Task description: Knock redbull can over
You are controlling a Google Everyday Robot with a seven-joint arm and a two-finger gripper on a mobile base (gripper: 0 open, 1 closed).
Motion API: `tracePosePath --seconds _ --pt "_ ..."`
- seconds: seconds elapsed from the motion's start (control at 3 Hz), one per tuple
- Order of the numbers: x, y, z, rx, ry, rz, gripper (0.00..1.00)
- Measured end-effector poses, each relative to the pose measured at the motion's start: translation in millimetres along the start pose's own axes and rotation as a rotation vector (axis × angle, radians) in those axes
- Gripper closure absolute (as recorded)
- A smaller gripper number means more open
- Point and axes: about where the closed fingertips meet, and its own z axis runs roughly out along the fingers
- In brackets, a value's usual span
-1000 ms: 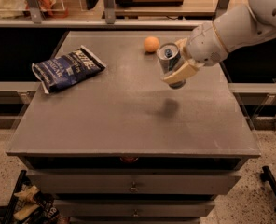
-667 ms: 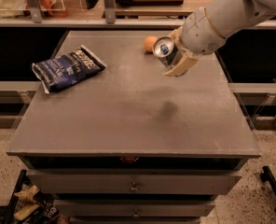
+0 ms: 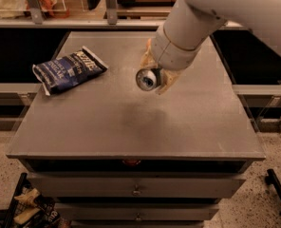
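The redbull can [image 3: 146,79] is held off the table over its middle, tilted so that its silver top faces the camera. My gripper [image 3: 154,75] is shut on the can, with tan fingers [image 3: 168,81] on either side of it. The white arm reaches in from the upper right and hides the can's body. A dark shadow lies on the grey table [image 3: 107,127] just below the can.
A blue crinkled chip bag [image 3: 68,70] lies on the table's left part. The small orange ball is hidden behind the arm. Shelving with a rail runs along the back [image 3: 60,23]. Drawers [image 3: 135,186] sit under the table's front edge.
The arm has swung left and toward the front with the can in the gripper, from the table's back right to over its middle. The can now tips toward the camera.
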Motion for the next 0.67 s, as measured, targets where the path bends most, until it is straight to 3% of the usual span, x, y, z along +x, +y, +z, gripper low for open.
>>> tracePosePath --seconds 0.33,0.67 --pt "-32 26 34 -0.162 0.053 -0.248 1.00" --pt "-45 40 56 -0.276 0.074 -0.366 0.82"
